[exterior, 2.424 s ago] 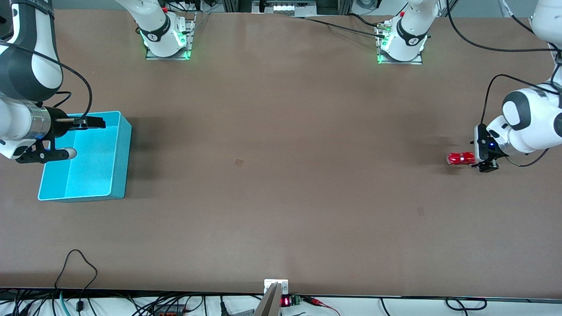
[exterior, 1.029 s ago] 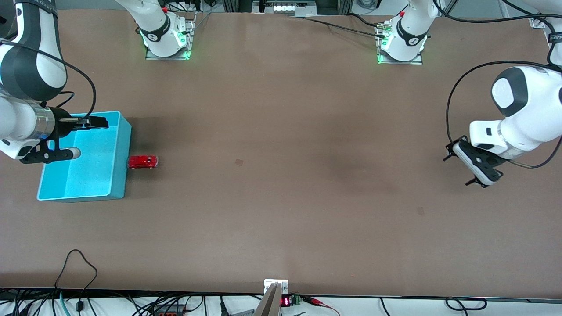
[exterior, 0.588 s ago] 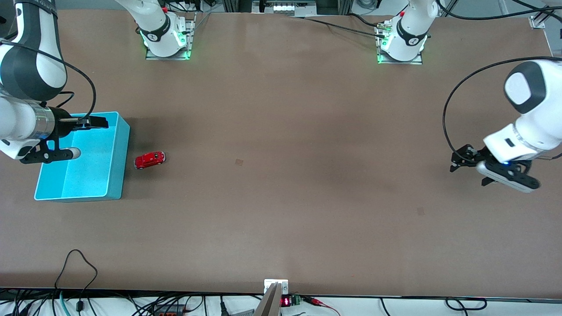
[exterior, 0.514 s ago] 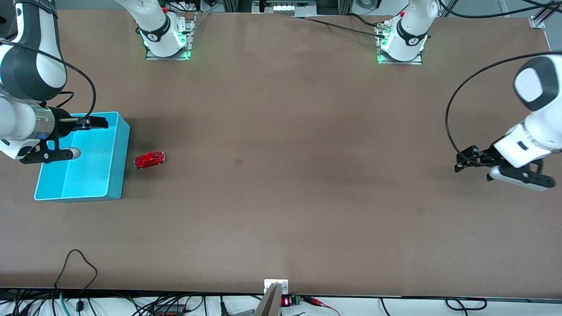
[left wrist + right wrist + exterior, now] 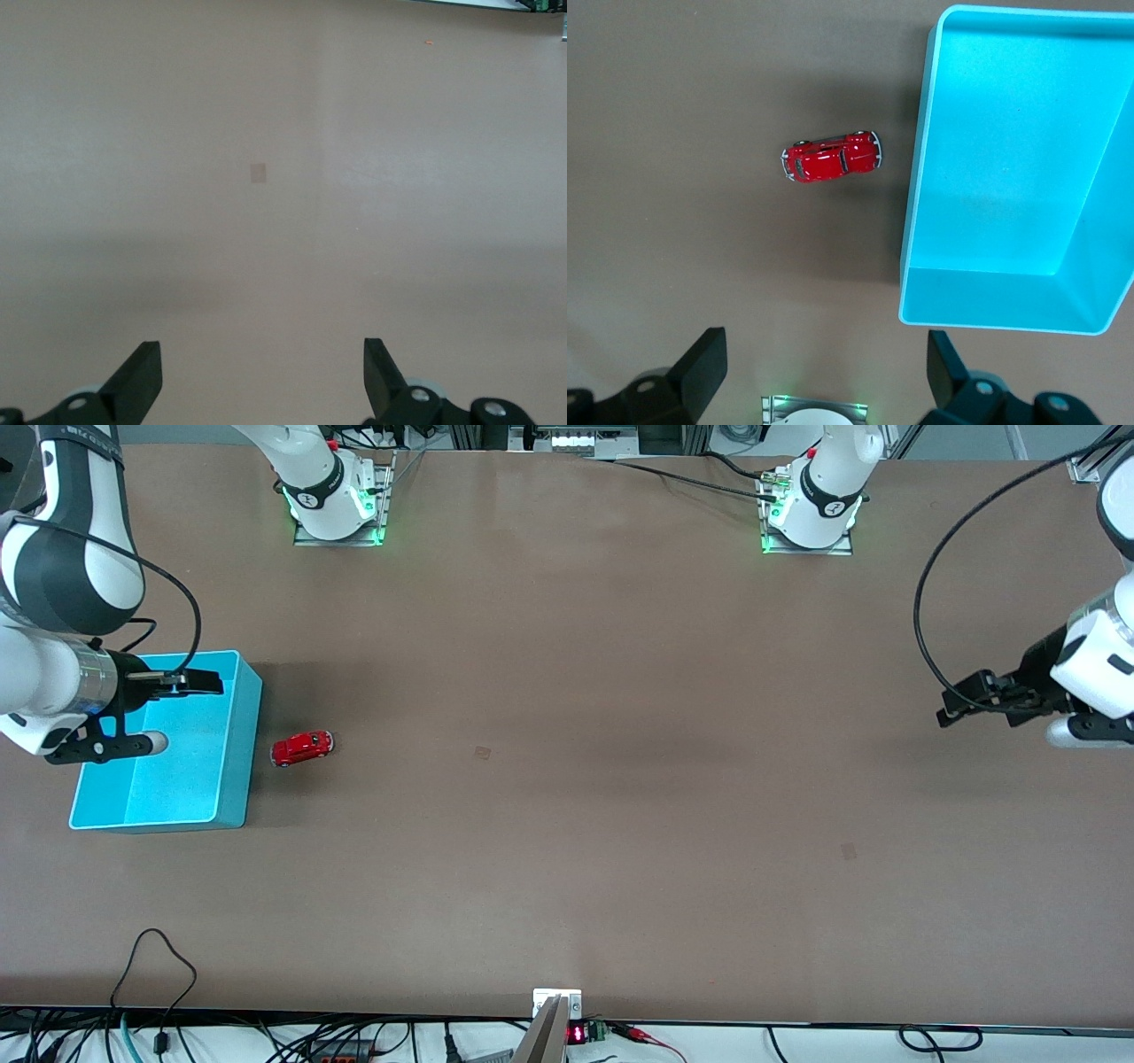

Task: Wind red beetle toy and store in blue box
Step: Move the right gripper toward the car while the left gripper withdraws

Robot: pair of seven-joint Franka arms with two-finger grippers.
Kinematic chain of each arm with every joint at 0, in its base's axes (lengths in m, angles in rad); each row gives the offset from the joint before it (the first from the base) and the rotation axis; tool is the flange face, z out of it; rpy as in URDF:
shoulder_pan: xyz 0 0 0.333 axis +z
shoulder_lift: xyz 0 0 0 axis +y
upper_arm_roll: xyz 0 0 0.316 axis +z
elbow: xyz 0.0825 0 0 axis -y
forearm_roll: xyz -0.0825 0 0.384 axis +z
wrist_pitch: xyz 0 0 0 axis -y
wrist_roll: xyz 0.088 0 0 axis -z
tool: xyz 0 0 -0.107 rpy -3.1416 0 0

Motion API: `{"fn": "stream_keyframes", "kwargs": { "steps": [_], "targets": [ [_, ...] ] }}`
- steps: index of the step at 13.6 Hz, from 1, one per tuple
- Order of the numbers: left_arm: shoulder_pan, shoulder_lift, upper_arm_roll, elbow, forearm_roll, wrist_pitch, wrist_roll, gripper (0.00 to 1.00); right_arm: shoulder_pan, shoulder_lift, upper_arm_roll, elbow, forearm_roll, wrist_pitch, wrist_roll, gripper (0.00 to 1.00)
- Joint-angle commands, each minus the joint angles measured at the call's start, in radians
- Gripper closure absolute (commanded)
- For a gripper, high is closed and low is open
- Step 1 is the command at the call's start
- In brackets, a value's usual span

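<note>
The red beetle toy [image 5: 302,747] [image 5: 831,158] stands on the brown table a short gap from the blue box [image 5: 249,766] [image 5: 992,297], toward the left arm's end from it. The box is empty. My right gripper [image 5: 180,713] [image 5: 824,367] hangs open over the box, with nothing between its fingers. My left gripper [image 5: 961,701] [image 5: 259,379] is open and empty in the air over the left arm's end of the table, with only bare tabletop under it.
Both arm bases [image 5: 337,509] [image 5: 811,518] stand at the table edge farthest from the front camera. Cables and a small device [image 5: 556,1027] run along the nearest edge. A faint square mark [image 5: 482,752] lies mid-table.
The toy ran from the left gripper across the table, hit the box and nudged it, then came to rest beside it. The left arm lifted and drew back toward its end. The right gripper barely shifted.
</note>
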Motion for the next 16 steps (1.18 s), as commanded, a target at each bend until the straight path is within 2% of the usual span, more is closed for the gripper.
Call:
{"fn": "stream_keyframes", "kwargs": {
  "steps": [1,8,9,11,15,16],
  "targets": [
    [-0.015,-0.037,0.018,-0.002,0.011,-0.044,-0.029,0.00,0.015,0.010,-0.001,0.012,0.074,0.002,0.001,0.00],
    [0.005,-0.116,0.018,-0.102,0.031,-0.055,0.005,0.00,0.018,0.021,-0.001,0.004,0.063,0.005,-0.035,0.00],
    [0.005,-0.125,0.015,-0.119,0.031,-0.033,0.005,0.00,0.024,0.033,-0.001,-0.001,0.064,0.015,-0.105,0.00],
    [0.005,-0.168,0.015,-0.189,0.031,0.016,0.007,0.00,0.043,0.020,0.003,-0.084,0.061,0.140,-0.320,0.00],
    [0.005,-0.165,0.015,-0.174,0.030,0.002,0.002,0.00,0.029,-0.028,0.039,-0.281,0.035,0.371,-0.751,0.00],
    [0.002,-0.157,0.015,-0.153,0.030,-0.013,-0.001,0.00,0.005,-0.037,0.065,-0.322,0.021,0.422,-0.831,0.00]
  ]
}}
